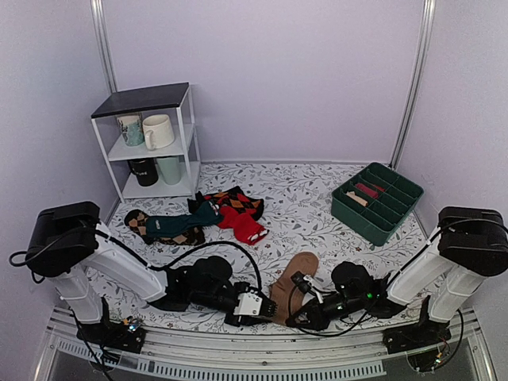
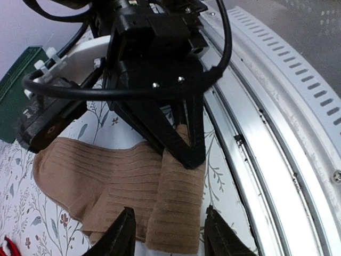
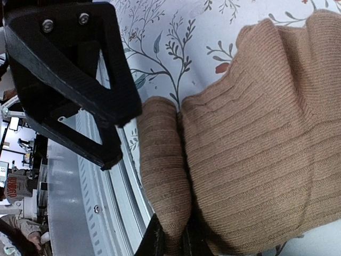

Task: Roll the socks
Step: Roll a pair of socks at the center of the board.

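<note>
The tan-brown socks (image 1: 292, 279) lie on the patterned cloth near the front edge, between both grippers. In the left wrist view the socks (image 2: 117, 181) have a folded strip at the near end. My left gripper (image 2: 169, 234) is open, its fingers astride that folded end. My right gripper (image 3: 173, 242) is shut on the folded end of the socks (image 3: 256, 154); in the left wrist view its fingers (image 2: 176, 141) press on the fold from the far side. In the top view the left gripper (image 1: 262, 305) and right gripper (image 1: 295, 311) nearly meet.
A red sock (image 1: 244, 224) and dark teal and argyle socks (image 1: 178, 226) lie at the middle left. A white shelf (image 1: 151, 143) with mugs stands at the back left. A green divided tray (image 1: 377, 200) sits at the right. The metal front rail (image 2: 277, 133) runs right beside the grippers.
</note>
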